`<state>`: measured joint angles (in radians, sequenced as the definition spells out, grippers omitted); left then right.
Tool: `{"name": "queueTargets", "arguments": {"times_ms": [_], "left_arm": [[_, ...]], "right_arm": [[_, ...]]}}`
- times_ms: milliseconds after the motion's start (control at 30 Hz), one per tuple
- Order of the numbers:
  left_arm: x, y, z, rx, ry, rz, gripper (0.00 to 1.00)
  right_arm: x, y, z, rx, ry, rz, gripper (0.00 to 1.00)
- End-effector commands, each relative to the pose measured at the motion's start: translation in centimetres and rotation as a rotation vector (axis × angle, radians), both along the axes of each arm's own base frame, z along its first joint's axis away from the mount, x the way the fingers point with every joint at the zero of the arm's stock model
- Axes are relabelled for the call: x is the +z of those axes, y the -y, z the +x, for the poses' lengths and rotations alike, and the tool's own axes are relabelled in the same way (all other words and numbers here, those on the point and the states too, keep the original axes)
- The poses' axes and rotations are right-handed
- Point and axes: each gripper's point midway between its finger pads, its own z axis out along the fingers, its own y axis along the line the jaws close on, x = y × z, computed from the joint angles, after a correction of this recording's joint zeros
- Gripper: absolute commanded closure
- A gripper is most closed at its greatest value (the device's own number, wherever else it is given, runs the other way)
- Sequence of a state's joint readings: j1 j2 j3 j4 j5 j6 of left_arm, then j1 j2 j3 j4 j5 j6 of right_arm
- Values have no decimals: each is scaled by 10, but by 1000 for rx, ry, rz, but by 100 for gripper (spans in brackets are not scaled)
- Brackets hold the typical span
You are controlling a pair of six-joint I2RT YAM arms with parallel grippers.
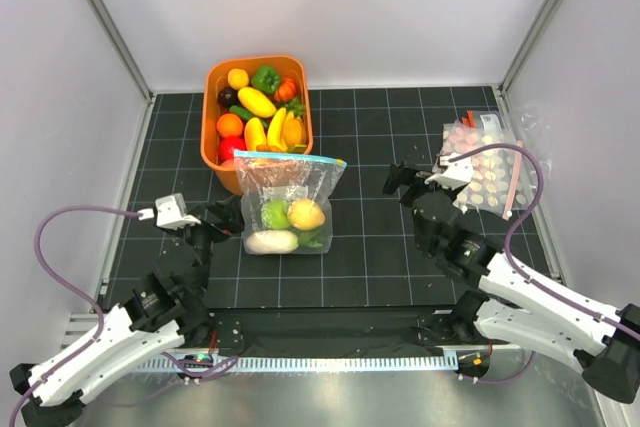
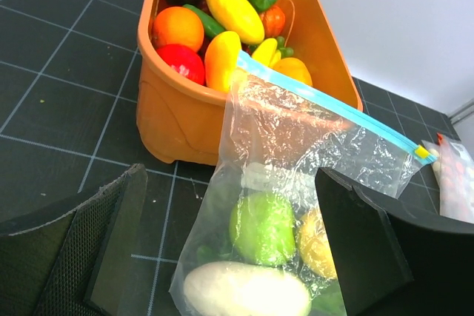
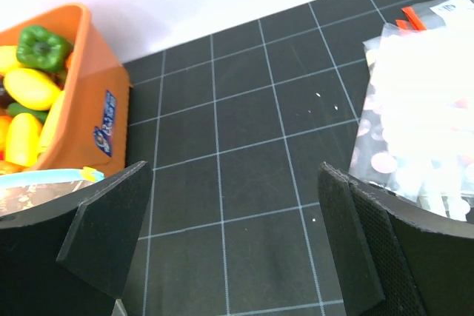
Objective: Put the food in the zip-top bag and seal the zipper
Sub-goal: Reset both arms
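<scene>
Left gripper [image 2: 229, 234] gapes at zip-top bag [image 2: 296, 135]; orange basket [image 2: 172, 118] behind.

The left wrist view crops the zip-top bag [image 2: 296, 131] below; the left hand [image 2: 231, 183] hides part of its lemon [image 2: 312, 246]. The right wrist view washes out the pink-dotted packs [image 3: 422, 123].

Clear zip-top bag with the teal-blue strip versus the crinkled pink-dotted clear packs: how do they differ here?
The clear zip-top bag has a teal-blue zipper strip; the pink-dotted clear packs carry a pink strip. The bag bulges with a green apple, yellow lemon and white radish; the packs look flat. The bag's top leans on the orange basket; the packs lie apart, far right. Both are clear soft plastic.
</scene>
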<state>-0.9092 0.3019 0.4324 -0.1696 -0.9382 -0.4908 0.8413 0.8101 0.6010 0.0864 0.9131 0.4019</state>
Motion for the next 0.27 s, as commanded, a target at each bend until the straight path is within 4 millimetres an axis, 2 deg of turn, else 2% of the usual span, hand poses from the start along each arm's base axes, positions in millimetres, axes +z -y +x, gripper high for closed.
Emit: {"name": "queueTargets", "arguments": {"times_ms": [0,233], "left_arm": [[13,-8,-1,42,56,-91,0],[13,-16,-2,70,65,-102,0]], "right_arm": [[26,7,5,-83,41,86,1],[22,-16,10,28,33,48,0]]}}
